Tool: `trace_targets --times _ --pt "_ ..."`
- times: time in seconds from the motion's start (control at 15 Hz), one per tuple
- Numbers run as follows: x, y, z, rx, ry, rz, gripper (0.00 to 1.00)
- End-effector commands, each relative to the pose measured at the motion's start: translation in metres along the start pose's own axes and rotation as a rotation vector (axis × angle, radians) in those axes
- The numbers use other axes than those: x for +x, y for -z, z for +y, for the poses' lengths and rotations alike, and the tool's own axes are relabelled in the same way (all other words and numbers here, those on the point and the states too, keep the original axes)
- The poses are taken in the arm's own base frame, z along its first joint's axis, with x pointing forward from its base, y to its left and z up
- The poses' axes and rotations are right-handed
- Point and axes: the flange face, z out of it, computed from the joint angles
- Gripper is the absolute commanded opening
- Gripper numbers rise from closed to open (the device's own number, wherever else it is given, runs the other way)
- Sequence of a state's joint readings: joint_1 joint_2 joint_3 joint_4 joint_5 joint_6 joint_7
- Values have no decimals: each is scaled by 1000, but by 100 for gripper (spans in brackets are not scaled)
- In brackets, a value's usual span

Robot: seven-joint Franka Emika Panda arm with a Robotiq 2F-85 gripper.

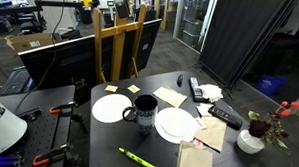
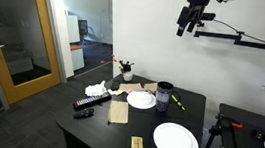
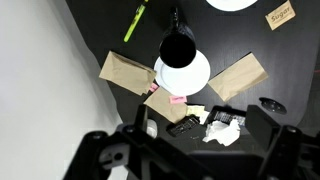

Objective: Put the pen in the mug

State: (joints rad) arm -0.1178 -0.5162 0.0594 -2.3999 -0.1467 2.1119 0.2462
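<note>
The pen is slim and bright yellow-green and lies flat on the dark table near its front edge; it also shows as the pen and the pen. The dark mug stands upright between two white plates, also visible as the mug and the mug. My gripper hangs high above the table, far from both. In the wrist view the gripper is open, nothing between its fingers.
White plates flank the mug. Brown paper bags, black remotes, crumpled tissue and a white flower vase crowd the table's right side. Sugar packets lie about. A wooden easel stands behind.
</note>
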Motion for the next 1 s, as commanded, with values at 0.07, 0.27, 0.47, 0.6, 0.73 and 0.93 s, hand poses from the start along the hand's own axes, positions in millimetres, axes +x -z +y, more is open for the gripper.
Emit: trace_targets --times 0.07,0.27,0.47,0.6,0.73,0.93 --pt "-1 -8 50 -2 -128 -12 100" --pt "-5 -20 86 9 -207 -41 100" --pt "-13 -39 116 28 -277 -81 100" --pt "-20 -53 130 40 -320 -112 100" --pt "-29 -67 139 49 -362 -132 100" --pt "-43 -87 147 53 -414 -157 100"
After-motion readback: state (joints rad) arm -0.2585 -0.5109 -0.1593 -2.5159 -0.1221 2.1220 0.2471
